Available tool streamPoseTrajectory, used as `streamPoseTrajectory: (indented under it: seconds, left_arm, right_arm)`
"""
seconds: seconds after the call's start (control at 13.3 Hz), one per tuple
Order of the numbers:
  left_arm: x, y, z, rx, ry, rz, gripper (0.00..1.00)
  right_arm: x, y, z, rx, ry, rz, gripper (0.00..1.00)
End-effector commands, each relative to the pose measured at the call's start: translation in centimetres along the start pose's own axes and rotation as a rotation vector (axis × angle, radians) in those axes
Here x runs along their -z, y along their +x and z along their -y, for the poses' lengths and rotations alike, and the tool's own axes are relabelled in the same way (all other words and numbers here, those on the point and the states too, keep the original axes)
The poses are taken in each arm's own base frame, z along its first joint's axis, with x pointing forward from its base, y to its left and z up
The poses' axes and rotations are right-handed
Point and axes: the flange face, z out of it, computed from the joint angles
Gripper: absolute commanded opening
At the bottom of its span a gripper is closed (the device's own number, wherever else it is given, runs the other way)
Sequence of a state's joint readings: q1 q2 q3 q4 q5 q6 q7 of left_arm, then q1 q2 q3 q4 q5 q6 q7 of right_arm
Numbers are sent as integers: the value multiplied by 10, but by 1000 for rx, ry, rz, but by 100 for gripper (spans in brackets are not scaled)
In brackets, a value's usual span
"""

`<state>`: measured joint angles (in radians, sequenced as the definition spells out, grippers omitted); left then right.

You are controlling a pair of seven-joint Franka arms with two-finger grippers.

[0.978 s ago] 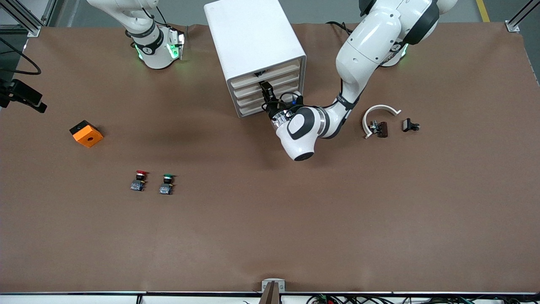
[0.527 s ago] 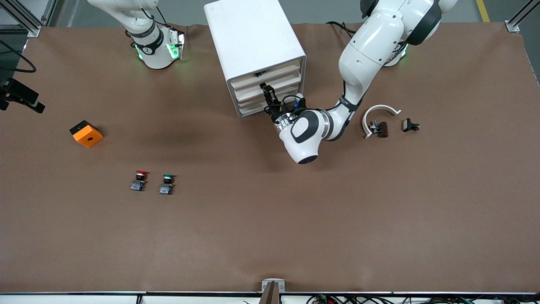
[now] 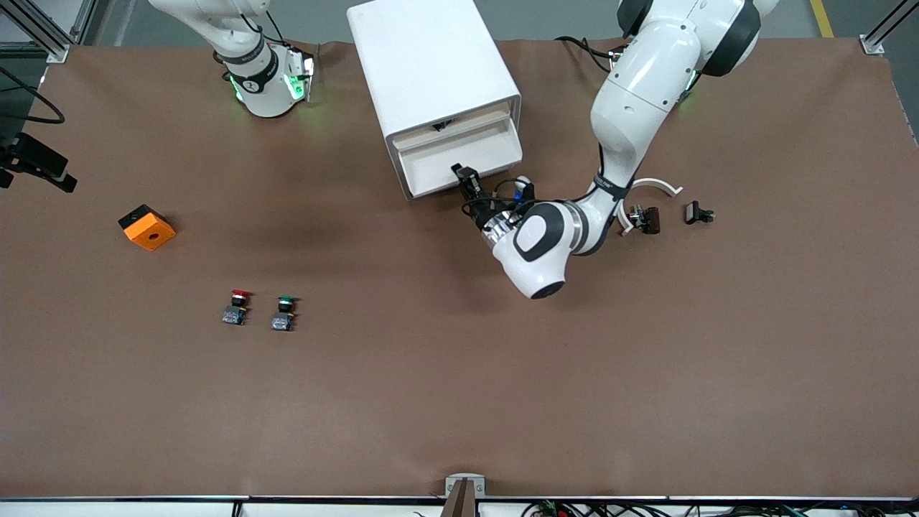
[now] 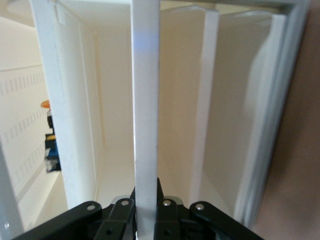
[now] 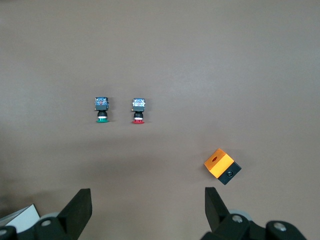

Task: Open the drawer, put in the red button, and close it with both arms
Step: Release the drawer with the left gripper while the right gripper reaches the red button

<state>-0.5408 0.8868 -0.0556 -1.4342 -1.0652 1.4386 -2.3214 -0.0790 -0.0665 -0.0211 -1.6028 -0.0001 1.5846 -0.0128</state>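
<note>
Drawer now pulled out; left end effector clamped on its front. Right end effector waits, spread wide, empty. Over-pulling risks dragging the cabinet.

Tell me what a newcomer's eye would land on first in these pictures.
First, the left gripper, shut on the front of the drawer, which stands pulled out of the white cabinet near the arms' bases. Next, the red button standing beside a green button on the brown table, toward the right arm's end. The right gripper hangs open above them, waiting.
</note>
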Motion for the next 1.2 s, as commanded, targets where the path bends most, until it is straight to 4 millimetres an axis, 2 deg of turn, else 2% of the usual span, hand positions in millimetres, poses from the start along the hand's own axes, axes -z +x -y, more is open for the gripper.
streamPoseTrajectory:
  seconds: [0.0, 0.15, 0.23, 0.3, 0.38, 0.45, 0.53, 0.6, 0.75, 0.98, 1.13]
  left_arm:
    - [33, -1, -9, -4, -62, 71, 0]
    - [56, 3, -11, -9, -92, 98, 0]
    - [61, 5, -13, -6, -100, 105, 0]
    - [73, 10, -17, -2, -114, 122, 0]
    - [77, 11, -18, -2, -120, 128, 21]
    - [82, 11, -17, -12, -127, 133, 41]
    - [87, 12, -17, -13, -135, 137, 85]
    - [92, 13, -16, -15, -147, 141, 100]
    - [103, 6, -4, -51, -173, 148, 100]
    - [129, 1, 17, -146, -282, 110, 100]
    - [145, 7, 24, -248, -373, 38, 100]
  right_arm:
    - [5, 2, 6, 24, -20, -2, 100]
    - [0, 5, -4, 14, -14, 1, 100]
    - [-16, 14, -3, 19, -20, 32, 100]
    - [-12, 16, -1, 26, -26, 23, 100]
    - [-13, 18, 0, 25, -30, 21, 100]
    - [-30, 24, -2, 24, -29, 61, 100]
    - [-37, 27, 1, 28, -28, 78, 100]
    - [-40, 26, 7, 28, -23, 87, 100]
    - [-67, 31, 30, 54, 7, 85, 100]
    - [-136, 43, 50, 50, 12, 38, 100]
    - [-176, 47, 71, -2, 8, 43, 100]
